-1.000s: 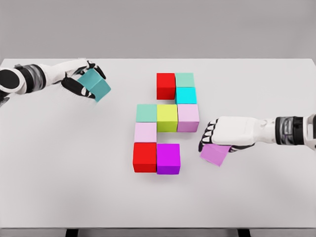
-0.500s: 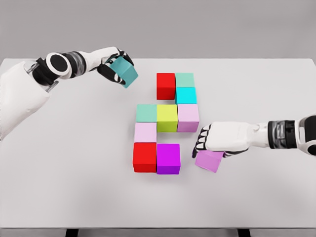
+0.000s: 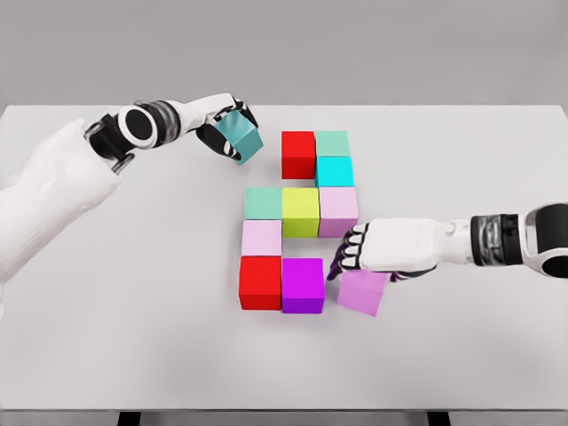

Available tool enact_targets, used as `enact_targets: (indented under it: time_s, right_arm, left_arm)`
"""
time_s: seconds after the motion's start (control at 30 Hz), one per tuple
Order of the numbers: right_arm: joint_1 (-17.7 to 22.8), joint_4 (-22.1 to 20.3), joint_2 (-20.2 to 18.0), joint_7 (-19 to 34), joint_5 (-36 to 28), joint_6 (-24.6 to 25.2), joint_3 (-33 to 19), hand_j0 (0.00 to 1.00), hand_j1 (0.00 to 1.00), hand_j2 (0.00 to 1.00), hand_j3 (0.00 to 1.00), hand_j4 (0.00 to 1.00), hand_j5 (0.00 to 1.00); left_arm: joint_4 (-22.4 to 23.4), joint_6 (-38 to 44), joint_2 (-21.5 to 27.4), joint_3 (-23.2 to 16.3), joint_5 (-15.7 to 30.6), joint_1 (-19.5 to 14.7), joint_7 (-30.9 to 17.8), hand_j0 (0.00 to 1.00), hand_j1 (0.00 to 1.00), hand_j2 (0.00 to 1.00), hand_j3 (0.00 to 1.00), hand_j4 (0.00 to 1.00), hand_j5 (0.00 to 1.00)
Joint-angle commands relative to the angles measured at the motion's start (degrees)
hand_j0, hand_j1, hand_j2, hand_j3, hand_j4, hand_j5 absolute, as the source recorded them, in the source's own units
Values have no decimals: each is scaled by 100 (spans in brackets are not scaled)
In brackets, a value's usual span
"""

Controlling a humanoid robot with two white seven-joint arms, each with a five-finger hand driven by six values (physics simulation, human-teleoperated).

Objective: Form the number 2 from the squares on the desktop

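Observation:
Coloured cubes lie together mid-table: a red cube (image 3: 298, 153), a mint cube (image 3: 332, 144) and a cyan cube (image 3: 335, 171) on top, a green-teal cube (image 3: 264, 203), a yellow cube (image 3: 301, 211) and a pale pink cube (image 3: 338, 210) in the middle row, then a light pink cube (image 3: 261, 238), a second red cube (image 3: 260, 282) and a magenta cube (image 3: 302, 284). My left hand (image 3: 224, 135) is shut on a tilted teal cube (image 3: 240, 136), just left of the top red cube. My right hand (image 3: 357, 253) is shut on a violet cube (image 3: 362, 292), right of the magenta cube.
The white table (image 3: 133, 293) spans the view, with its front edge near the bottom and a grey wall behind. Both forearms reach in over the table from the sides.
My left hand has carried the teal cube rightward, close to the top red cube. My right hand has slid the violet cube leftward, nearer the magenta cube.

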Motion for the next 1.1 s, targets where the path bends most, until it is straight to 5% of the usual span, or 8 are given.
enact_targets:
  time_s: [0.0, 0.13, 0.2, 0.43, 0.47, 0.67, 1.03, 1.07]
  right_arm:
    - [-9, -1, 26, -2, -29, 15, -3, 100, 100, 100, 100, 100, 100]
    - [17, 7, -44, -2, -29, 15, -187, 100, 100, 100, 100, 100, 100]
    - [123, 25, -79, -2, -29, 15, -714, 100, 100, 100, 100, 100, 100]
    - [949, 51, -422, -2, -29, 15, -2112, 100, 100, 100, 100, 100, 100]
    - [1186, 51, -457, -2, -29, 15, -2279, 93, 93, 93, 93, 93, 93]
    - [1450, 157, -598, -2, 138, 15, -2288, 100, 100, 100, 100, 100, 100]
    - [1846, 113, -712, -2, 815, 15, -2262, 100, 100, 100, 100, 100, 100]
    - [1854, 104, -712, -2, 815, 15, -2262, 94, 94, 94, 94, 94, 94]
  left_arm:
    - [23, -25, -69, -8, -51, 0, -7, 59, 59, 59, 59, 59, 59]
    - [5, -25, -87, -16, -51, 0, -7, 68, 68, 68, 68, 68, 68]
    - [5, -25, -78, -16, -51, 0, -16, 70, 70, 70, 70, 70, 70]
    - [-30, -350, -52, -25, -69, 9, -51, 82, 82, 82, 82, 82, 82]
    - [-30, -429, -25, -25, -69, 26, -51, 84, 84, 84, 84, 84, 84]
    - [-30, -447, 1, -25, -69, 18, -51, 99, 99, 99, 99, 99, 99]
    - [-30, -737, 133, -16, -60, 0, -43, 100, 100, 100, 100, 100, 100]
    - [-30, -737, 133, -16, -60, 0, -43, 100, 100, 100, 100, 100, 100]
